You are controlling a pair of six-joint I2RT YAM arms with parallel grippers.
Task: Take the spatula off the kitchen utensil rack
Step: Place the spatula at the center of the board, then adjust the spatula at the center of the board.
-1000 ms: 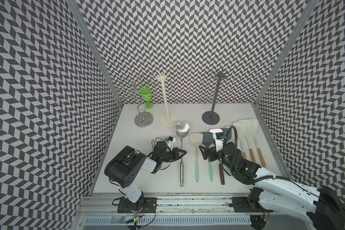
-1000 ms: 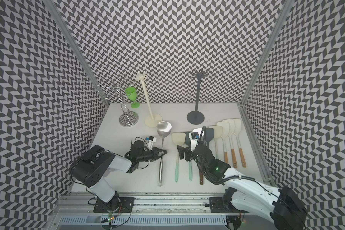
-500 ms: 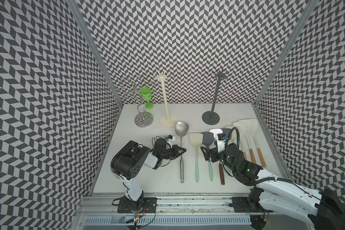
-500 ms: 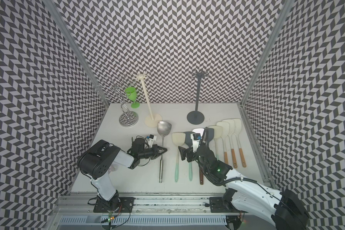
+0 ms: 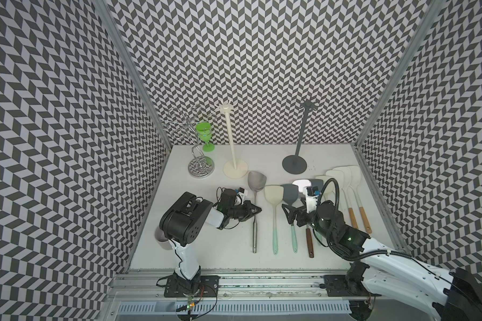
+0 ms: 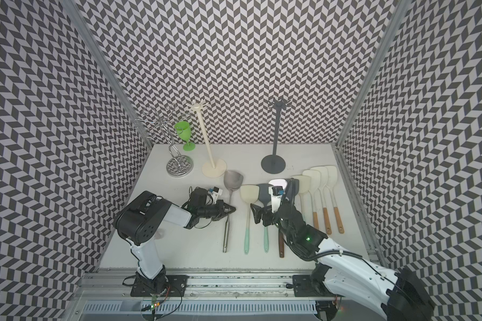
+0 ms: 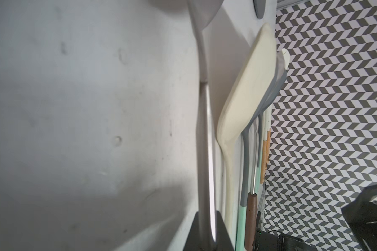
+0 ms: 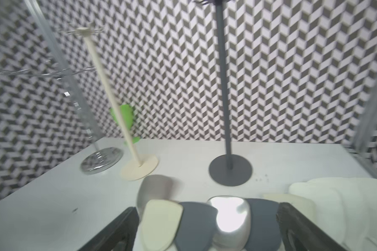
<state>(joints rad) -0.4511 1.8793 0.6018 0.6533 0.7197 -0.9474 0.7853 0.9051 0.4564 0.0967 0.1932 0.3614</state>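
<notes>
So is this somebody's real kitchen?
Probably not: it looks like a robot test booth. Zigzag-patterned walls box in a white table, two robot arms stand on a metal rail, and spatulas lie in a neat row.

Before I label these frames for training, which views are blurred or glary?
Right wrist view: motion-blurred throughout, glare blowing out the shiny spatula head. Left wrist view: soft close-up, bright streak along the steel-handled spatula. Both top views: sharp, evenly lit.

Top views: high, front, looking down, near-identical. L wrist cam skims table (image 7: pixel 74 108); R wrist faces back wall (image 8: pixel 292 65).
</notes>
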